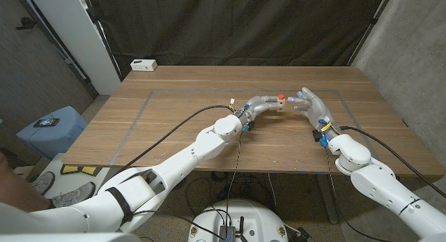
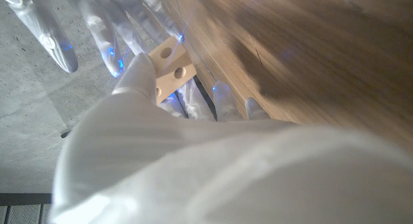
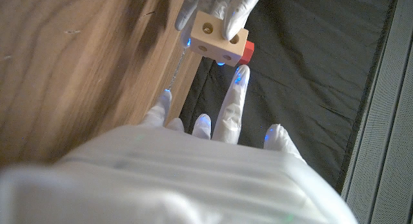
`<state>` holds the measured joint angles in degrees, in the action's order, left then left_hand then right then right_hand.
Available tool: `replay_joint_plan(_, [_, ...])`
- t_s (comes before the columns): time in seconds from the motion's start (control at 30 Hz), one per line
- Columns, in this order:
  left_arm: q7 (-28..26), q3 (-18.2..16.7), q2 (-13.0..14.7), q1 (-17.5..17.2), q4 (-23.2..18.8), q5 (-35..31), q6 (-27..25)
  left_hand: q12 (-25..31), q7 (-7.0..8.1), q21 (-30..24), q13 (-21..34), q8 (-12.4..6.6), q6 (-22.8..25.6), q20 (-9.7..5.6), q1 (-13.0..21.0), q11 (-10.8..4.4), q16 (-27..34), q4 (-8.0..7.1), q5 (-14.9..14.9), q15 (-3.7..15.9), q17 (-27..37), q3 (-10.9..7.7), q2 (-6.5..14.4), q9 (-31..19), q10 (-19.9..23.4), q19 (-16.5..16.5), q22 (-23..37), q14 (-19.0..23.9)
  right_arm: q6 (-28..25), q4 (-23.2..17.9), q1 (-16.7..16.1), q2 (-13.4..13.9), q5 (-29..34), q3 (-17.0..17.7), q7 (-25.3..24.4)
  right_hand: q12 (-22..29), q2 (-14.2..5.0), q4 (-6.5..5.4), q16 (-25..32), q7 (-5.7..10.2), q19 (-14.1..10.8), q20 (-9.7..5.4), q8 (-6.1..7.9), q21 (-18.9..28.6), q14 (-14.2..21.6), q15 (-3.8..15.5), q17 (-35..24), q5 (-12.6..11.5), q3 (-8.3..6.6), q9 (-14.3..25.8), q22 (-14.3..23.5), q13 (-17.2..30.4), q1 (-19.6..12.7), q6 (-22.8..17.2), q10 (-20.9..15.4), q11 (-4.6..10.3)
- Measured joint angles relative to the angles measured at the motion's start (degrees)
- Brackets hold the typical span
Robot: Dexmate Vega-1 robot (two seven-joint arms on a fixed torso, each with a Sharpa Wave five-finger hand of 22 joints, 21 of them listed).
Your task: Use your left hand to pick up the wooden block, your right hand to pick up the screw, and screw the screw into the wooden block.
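Observation:
My left hand [image 1: 259,104] holds the pale wooden block [image 1: 277,107] above the middle of the table. In the left wrist view its fingers [image 2: 139,79] wrap the block [image 2: 169,64], whose faces have round holes. A red-headed screw [image 1: 281,97] sits at the block's top; the right wrist view has that red head [image 3: 247,51] against the block [image 3: 213,35]. My right hand [image 1: 311,106] is just to the right of the block, fingers spread. One of its fingertips [image 3: 239,77] reaches up close under the screw head. I cannot tell whether it touches.
A white box [image 1: 143,64] lies at the table's far left corner. Grey tape lines [image 1: 139,113] mark a rectangle on the wooden top. A blue stool [image 1: 52,127] stands beside the table's left edge. Cables [image 1: 174,130] trail along both arms.

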<state>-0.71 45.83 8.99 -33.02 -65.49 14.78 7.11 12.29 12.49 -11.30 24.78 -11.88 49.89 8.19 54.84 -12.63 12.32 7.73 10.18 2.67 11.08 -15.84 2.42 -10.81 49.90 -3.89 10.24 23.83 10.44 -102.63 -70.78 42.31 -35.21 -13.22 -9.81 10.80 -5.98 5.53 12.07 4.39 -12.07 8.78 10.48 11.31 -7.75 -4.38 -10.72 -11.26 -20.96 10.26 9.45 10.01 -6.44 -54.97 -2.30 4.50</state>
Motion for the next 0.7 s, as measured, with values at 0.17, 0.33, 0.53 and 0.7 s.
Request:
replay_joint_plan(0.17, [-0.14,0.05,0.09,-0.09,-0.23,-0.09,-0.06,0.0,0.0,0.0,0.0,0.06,0.0,0.0,0.0,0.0,0.0,-0.06,0.24,0.0,0.0,-0.07,0.0,0.0,0.0,0.0,0.0,0.0,0.01,0.21,0.1,0.0,0.0,0.05,0.47,-0.44,0.0,0.0,-0.27,0.26,0.19,-0.19,-0.55,-0.3,-0.45,-0.45,-0.1,0.0,0.0,0.02,0.0,0.0,0.0,2.47,1.2,0.2])
replay_joint_plan(0.33, [-0.31,0.07,0.16,-0.2,-0.45,-0.14,-0.12,0.0,0.0,0.0,0.0,0.17,0.0,0.0,0.0,0.12,0.0,-0.3,0.24,-0.29,0.0,0.16,0.0,0.0,0.45,0.0,0.0,0.29,0.0,0.54,0.5,0.14,-0.21,0.06,1.26,-0.45,0.39,-0.25,-0.59,0.66,0.55,0.17,-0.67,-0.52,-1.31,-0.85,-0.1,0.0,0.25,0.02,0.0,0.0,0.4,5.11,2.97,0.09])
replay_joint_plan(0.53, [-0.47,0.09,0.19,-0.35,-0.62,-0.25,-0.13,0.0,0.0,0.0,0.0,0.16,0.0,0.0,-0.53,0.03,0.0,-0.3,0.24,-0.29,0.0,0.16,-0.07,0.0,0.57,0.0,0.0,0.3,-0.25,0.89,1.09,0.33,-0.48,-0.04,2.1,-0.87,0.63,-0.48,-0.66,1.06,1.65,0.63,-0.99,-0.74,-1.7,-0.83,-0.36,0.0,0.48,0.02,0.0,0.0,0.63,7.33,4.37,-0.1])
replay_joint_plan(0.7, [-0.52,0.11,0.24,-0.42,-0.75,-0.31,-0.13,0.0,0.0,0.0,0.0,0.14,0.0,0.0,-0.53,0.03,0.0,-0.3,0.23,-0.3,-0.01,0.16,-0.07,0.0,0.56,0.0,0.0,0.3,-0.45,1.0,1.26,0.36,-0.66,-0.11,2.69,-0.87,1.22,-0.73,-0.66,0.91,2.38,0.75,-0.99,-0.74,-2.01,-1.14,-0.36,0.0,0.73,0.02,0.0,-0.01,1.26,9.51,5.69,-0.21])
